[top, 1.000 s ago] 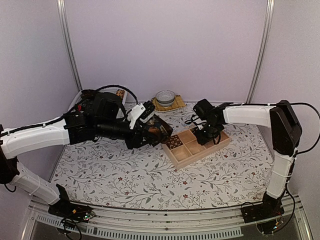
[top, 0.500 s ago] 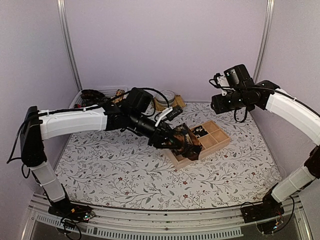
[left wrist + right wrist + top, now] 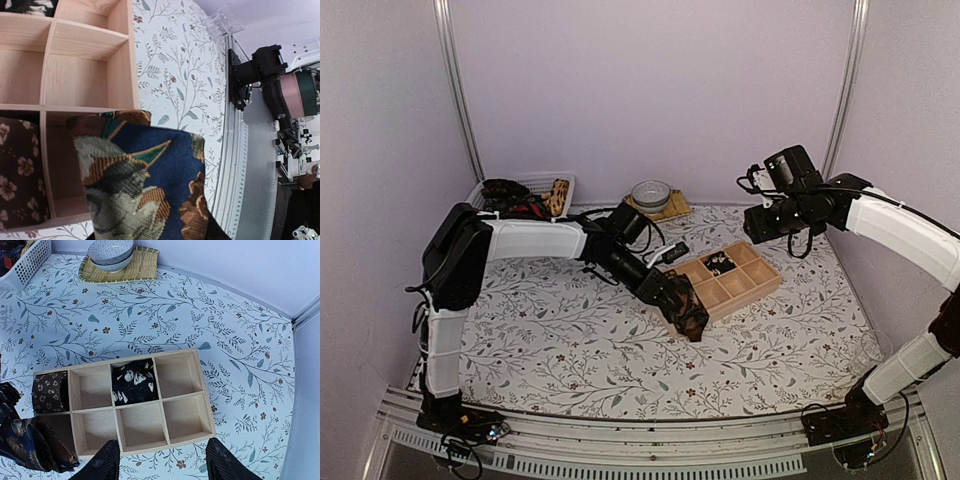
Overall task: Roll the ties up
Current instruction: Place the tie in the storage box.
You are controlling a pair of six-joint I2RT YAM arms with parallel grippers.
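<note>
Left gripper (image 3: pixel 672 295), the nearer arm, pinched on the rolled tie (image 3: pixel 145 185), hangs over the wooden box's (image 3: pixel 203 390) near-left corner, roll half outside the rim, empty corner cell (image 3: pixel 60 160) just inward; right gripper (image 3: pixel 164 460) spread, raised well apart.

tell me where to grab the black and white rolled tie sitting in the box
Best from straight above. The black and white tie lies rolled inside a walled compartment of the wooden box, nearly filling it, so only its top is exposed. I'd pinch the upper folds across the roll; the open right end effector looks down on it.
</note>
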